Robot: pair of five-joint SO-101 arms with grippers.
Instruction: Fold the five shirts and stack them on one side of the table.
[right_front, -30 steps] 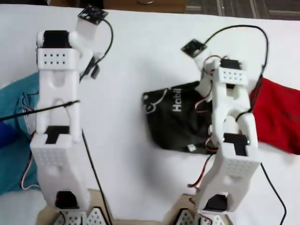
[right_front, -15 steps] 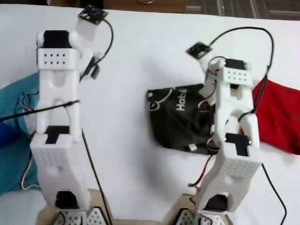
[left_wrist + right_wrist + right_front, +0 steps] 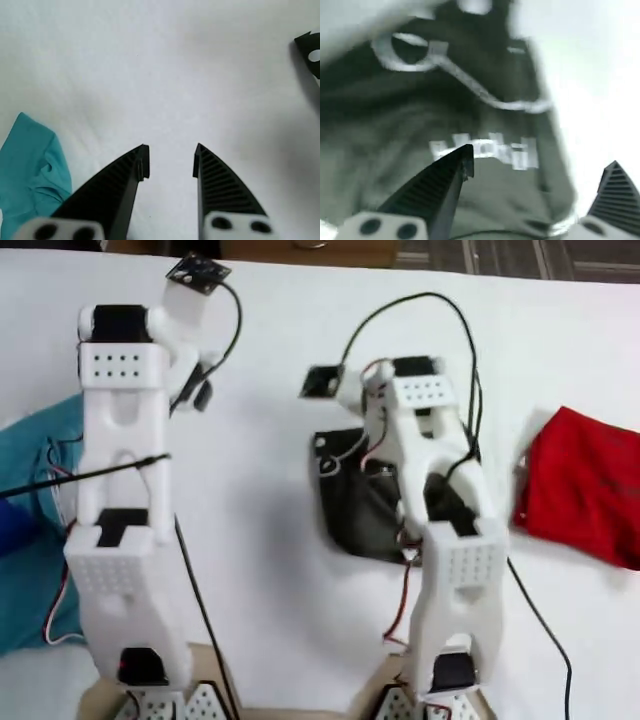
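A black shirt (image 3: pixel 345 495) with white print lies folded in the middle of the table, partly under the right arm (image 3: pixel 445 550). In the right wrist view, my right gripper (image 3: pixel 540 165) hangs open just above the black shirt (image 3: pixel 445 115), one finger over the print and the other past the cloth's edge. A red shirt (image 3: pixel 585 485) lies at the right edge. A teal shirt (image 3: pixel 40 460) lies at the left edge, partly under the left arm. My left gripper (image 3: pixel 170 160) stands open over bare white table, with the teal shirt (image 3: pixel 30 175) beside it.
A dark blue piece of cloth (image 3: pixel 15 525) lies on the teal shirt at the left edge. The white table (image 3: pixel 280 330) is bare at the back. A corner of the black shirt (image 3: pixel 310 55) shows in the left wrist view. Cables loop over the right arm.
The right arm has swung left from the black shirt's right edge to over its left half, uncovering the red shirt. The left arm has not moved.
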